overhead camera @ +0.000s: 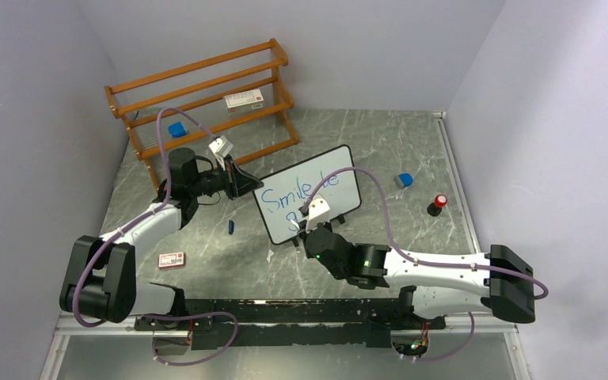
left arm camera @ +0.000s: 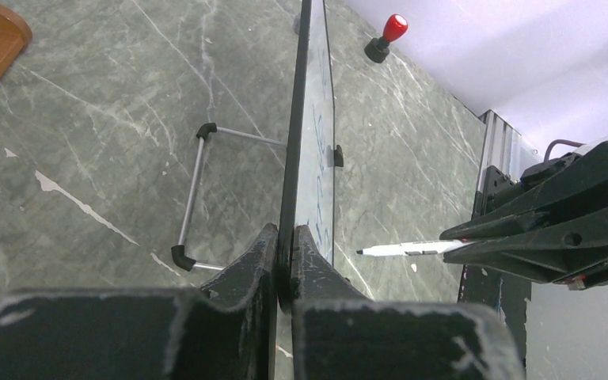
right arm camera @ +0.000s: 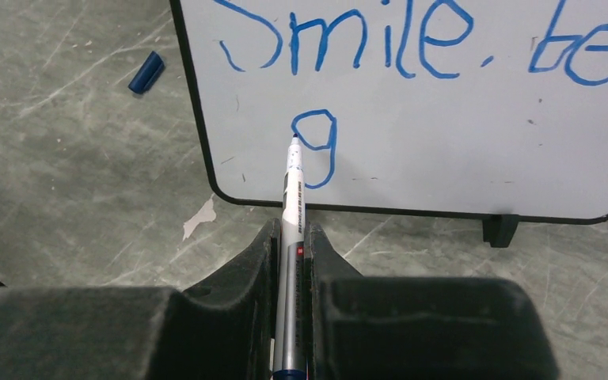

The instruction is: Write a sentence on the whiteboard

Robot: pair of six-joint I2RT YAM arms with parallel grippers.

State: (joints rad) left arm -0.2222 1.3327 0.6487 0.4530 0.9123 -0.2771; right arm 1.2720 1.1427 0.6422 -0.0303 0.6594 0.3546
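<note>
Right gripper (right arm camera: 291, 237) is clamped on the marker (right arm camera: 293, 198), which points straight at the whiteboard (right arm camera: 443, 134) mid-tabletop. Its tip sits just short of the sentence (right arm camera: 348, 43), beside its "g", with blank board to the right. Left gripper (left arm camera: 285, 245) pinches the board's edge.

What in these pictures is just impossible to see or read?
- Top view: part of the whiteboard's lower edge sits behind the right hand.
- Left wrist view: the writing is unreadable, as the whiteboard shows almost edge-on.
- Right wrist view: the whiteboard's top is cut off by the picture edge, and the rear of the marker is buried between the fingers.
- Top view: the print on the box on the rack is too small.
</note>
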